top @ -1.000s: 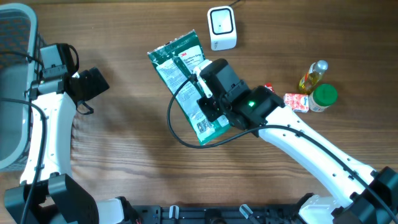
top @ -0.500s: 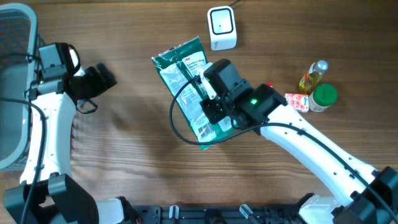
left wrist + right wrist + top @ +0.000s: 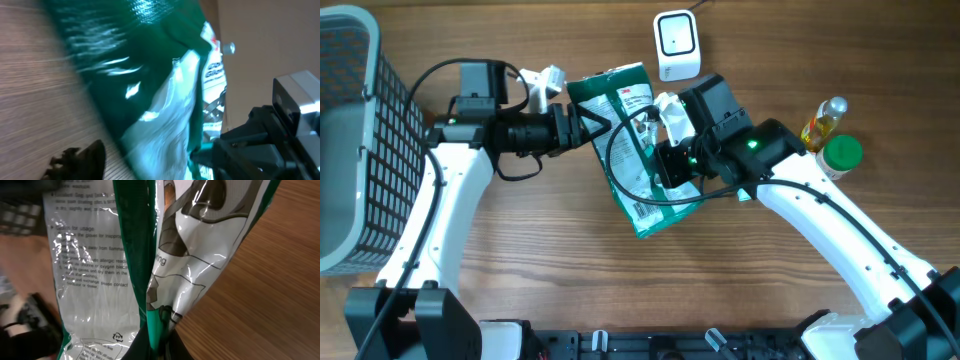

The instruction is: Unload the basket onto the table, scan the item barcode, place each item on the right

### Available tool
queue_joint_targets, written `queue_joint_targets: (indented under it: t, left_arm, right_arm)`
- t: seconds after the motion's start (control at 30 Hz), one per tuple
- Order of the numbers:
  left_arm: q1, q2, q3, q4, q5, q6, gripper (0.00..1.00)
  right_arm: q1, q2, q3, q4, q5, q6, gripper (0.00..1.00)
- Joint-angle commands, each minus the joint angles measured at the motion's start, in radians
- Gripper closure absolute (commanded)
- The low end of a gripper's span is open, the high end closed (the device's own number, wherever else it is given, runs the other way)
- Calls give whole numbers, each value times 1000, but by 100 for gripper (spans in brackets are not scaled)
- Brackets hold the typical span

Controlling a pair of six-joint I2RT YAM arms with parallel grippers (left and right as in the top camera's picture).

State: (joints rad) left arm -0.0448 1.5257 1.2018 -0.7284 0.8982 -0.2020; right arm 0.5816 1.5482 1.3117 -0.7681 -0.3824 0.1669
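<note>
Mid-frame over the desk (image 3: 540,250), the right tool (image 3: 156,347) is pinching the green packet (image 3: 620,100) by one edge, apparently holding it up to present its printed side. The left tool (image 3: 588,125), jaws partly apart, is straddling the packet's left edge, likely to steady it for the scanner (image 3: 677,45) at upper centre.

Shop checkout mock-up: scanner (image 3: 677,45), basket (image 3: 395,130), bottle (image 3: 823,122), jar (image 3: 841,155), wood tbl (image 3: 520,260).

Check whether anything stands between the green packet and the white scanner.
Nothing visible does. The green packet, held by the right hand, has its top corner close to the white scanner, with only bare table between.
</note>
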Motion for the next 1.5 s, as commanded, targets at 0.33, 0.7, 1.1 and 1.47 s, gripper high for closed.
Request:
queue_joint_targets:
  t: [0.33,0.7,1.1,1.47]
  left_arm:
    - [-47,-7,9,37,3,12,96]
    - [84,-7,9,76,571,53,96]
    - [91,-7,9,132,679,27,96]
    - [95,-7,9,151,679,27,96]
  right_arm:
    - [-16,-1,9,44,-204,2,35]
    - [-312,-1,8,-15,-632,-221,20]
    - [-268,6,3,-101,-996,-482,29]
    - [-159,6,-7,-110,-854,-447,41]
